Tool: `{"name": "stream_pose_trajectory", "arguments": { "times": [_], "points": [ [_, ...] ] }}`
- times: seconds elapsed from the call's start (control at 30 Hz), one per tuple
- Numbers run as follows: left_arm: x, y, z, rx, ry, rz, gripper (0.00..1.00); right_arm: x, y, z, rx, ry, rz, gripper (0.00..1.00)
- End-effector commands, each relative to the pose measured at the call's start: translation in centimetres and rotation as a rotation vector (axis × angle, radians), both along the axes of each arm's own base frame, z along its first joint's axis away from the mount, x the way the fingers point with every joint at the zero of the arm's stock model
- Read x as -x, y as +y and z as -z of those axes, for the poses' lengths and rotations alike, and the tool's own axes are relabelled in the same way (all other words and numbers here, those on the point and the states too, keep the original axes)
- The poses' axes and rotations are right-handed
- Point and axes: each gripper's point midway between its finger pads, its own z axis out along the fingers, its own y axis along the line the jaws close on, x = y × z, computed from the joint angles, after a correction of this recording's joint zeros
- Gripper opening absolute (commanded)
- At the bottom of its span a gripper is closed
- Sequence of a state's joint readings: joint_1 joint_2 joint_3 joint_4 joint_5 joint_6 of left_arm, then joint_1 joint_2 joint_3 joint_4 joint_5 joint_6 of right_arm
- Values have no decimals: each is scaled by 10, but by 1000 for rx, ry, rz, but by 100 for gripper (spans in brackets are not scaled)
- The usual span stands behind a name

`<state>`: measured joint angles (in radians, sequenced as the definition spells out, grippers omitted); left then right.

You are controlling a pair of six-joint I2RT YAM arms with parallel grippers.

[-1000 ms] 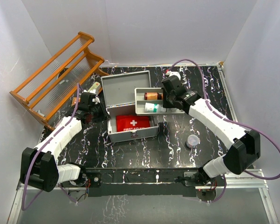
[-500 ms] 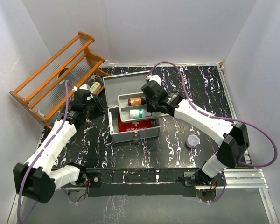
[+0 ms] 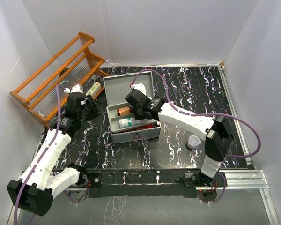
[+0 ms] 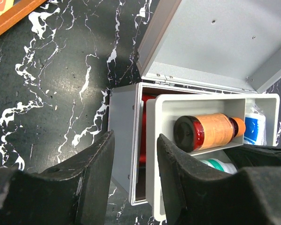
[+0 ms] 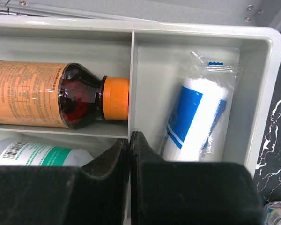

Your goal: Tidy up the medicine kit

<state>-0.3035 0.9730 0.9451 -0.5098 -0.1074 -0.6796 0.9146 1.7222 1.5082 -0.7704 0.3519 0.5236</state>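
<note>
Black marble-patterned table top (image 3: 187, 84), enclosed by plain white walls. An orange slatted wooden rack (image 3: 51, 79) stands tilted at the rear left corner.

The medicine kit (image 3: 117, 89), a large grey metal rectangular case, sits near the table's centre with its hinged lid tipped back and open.

A shallow grey divided tray (image 5: 154, 84) lies over the case opening. Whether it rests on the case cannot be determined.

Tray contents:
- a brown bottle with orange label and orange cap (image 5: 47, 101), lying on its side
- a white bottle with green-printed label (image 5: 37, 153), in the compartment beside it
- a white roll in blue-printed clear wrap (image 5: 196, 117), in the end compartment

A red fabric pouch (image 4: 142, 126) shows as a sliver in the case beneath the tray.

The right gripper (image 5: 130, 138) is pinched tight on the tray's inner partition.

The left gripper (image 4: 135, 140) hovers above the table just left of the case, fingers moderately parted and holding nothing.

A small round lidded container (image 3: 193, 141) stands on the table to the right of the case, apart from it.
</note>
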Motion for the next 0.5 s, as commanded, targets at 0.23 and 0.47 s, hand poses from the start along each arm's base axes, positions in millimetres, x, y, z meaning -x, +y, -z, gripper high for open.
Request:
{"name": "stream_pose_trajectory", "arguments": {
  "times": [0.23,0.47],
  "points": [
    [2,-17,6,32,26,96,43,-28,21,-36,-145,-134,85,0],
    [0,-24,12,50,51,122,45,-26,16,-23,-113,-115,100,0]
  ]
}}
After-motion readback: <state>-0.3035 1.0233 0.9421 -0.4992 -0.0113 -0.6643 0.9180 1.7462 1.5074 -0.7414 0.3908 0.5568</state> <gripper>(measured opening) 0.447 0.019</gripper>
